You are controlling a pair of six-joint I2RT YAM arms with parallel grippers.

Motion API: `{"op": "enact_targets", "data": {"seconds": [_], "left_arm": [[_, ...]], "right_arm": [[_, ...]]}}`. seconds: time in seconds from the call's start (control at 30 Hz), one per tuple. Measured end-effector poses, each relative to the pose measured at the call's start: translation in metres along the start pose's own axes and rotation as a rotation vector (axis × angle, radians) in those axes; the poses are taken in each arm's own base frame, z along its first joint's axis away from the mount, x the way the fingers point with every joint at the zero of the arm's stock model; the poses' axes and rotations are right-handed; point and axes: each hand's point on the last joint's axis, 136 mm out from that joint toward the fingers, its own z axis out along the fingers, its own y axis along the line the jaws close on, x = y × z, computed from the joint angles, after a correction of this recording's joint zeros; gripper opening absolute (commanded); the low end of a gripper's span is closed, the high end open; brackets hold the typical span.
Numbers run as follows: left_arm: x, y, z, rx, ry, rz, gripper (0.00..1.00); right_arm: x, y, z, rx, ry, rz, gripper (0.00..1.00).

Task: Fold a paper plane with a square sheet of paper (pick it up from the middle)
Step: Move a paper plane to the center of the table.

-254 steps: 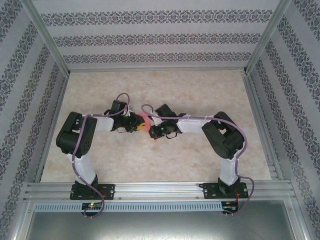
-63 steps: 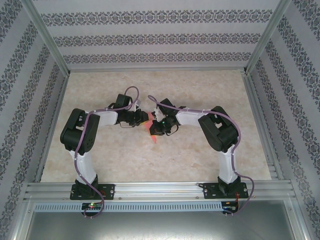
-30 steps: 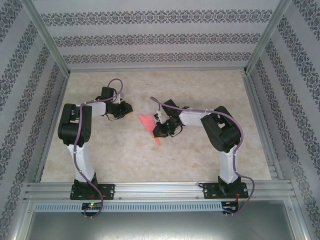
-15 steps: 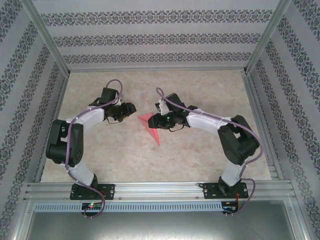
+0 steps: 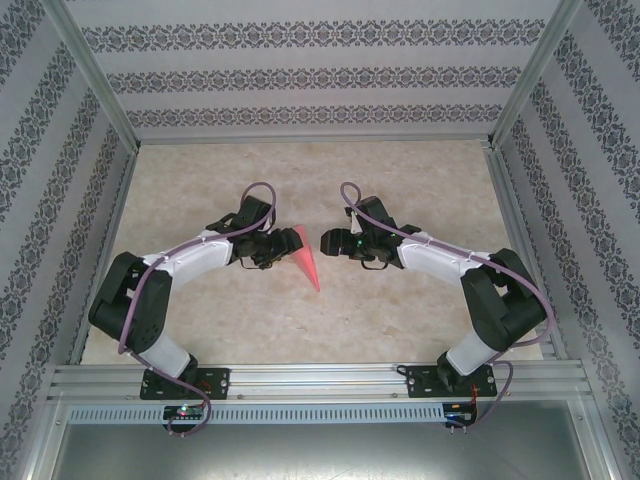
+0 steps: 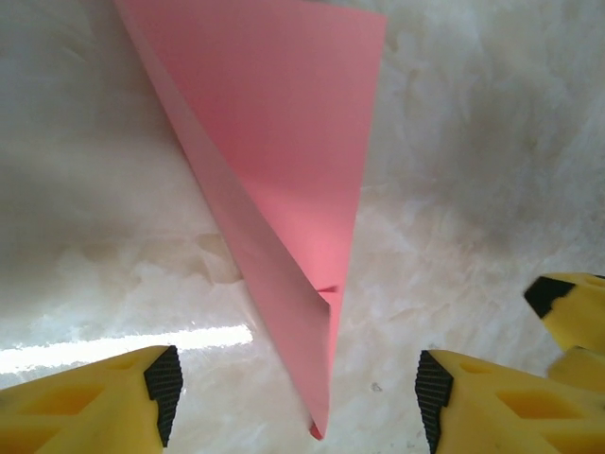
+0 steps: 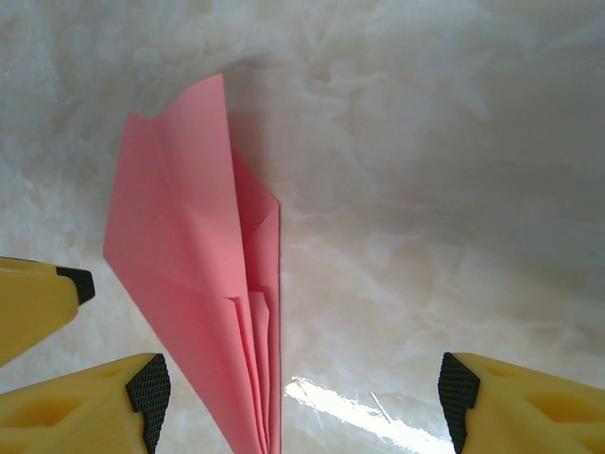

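- left gripper point(image 6: 293, 383): jaws apart, empty; the paper plane point(image 6: 293, 189) has its tip lying between the fingers, untouched.
- right gripper point(image 7: 298, 388): jaws apart, empty.
- plane rests on the table point(image 5: 400, 320) between both, its wide end partly hidden from above.

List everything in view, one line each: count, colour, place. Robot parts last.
paper plane: one, salmon pink, on the table between the two arms, nose toward the near edge
table: one, pale marbled, under everything
walls: three, white with grey patterned stripes, around the table
rail: one, aluminium, near edge, under the arm bases
left arm: one, white and black, left of the plane
right arm: one, white and black, right of the plane
left fingers: two, yellow with black pads, open
right fingers: two, yellow with black pads, open
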Motion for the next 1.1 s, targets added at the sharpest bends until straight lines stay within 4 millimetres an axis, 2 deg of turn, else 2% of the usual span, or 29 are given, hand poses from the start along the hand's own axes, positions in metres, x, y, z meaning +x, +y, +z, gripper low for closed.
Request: {"op": "enact_targets", "data": {"seconds": [0.2,0.33,0.4,0.5,0.6,0.73,0.97,1.1], "left_arm": [[-0.001,0.01,0.024,-0.05,0.037,-0.043,0.51],[-0.003,0.013,0.029,-0.071,0.03,-0.058,0.44],[-0.004,0.015,0.029,-0.08,0.024,-0.063,0.36],[0.0,0.019,0.031,-0.076,0.031,-0.077,0.27],[0.011,0.032,0.036,-0.083,0.053,-0.099,0.23],[0.011,0.037,0.032,-0.059,0.043,-0.12,0.21],[0.016,0.042,0.03,-0.046,0.049,-0.135,0.11],[0.017,0.045,0.03,-0.049,0.052,-0.137,0.09]], "right_arm": [[-0.001,-0.002,0.0,0.011,-0.008,0.004,0.77],[-0.001,-0.002,0.0,0.011,-0.008,0.007,0.76],[-0.001,-0.002,0.0,0.011,-0.007,0.008,0.76],[0.0,-0.003,0.002,0.017,0.003,0.013,0.71],[0.001,-0.001,0.007,0.025,0.025,0.008,0.66],[0.01,0.011,0.016,0.016,0.065,-0.023,0.59],[0.025,0.044,0.033,-0.006,0.133,-0.122,0.52],[0.028,0.05,0.042,-0.005,0.164,-0.154,0.51]]}}
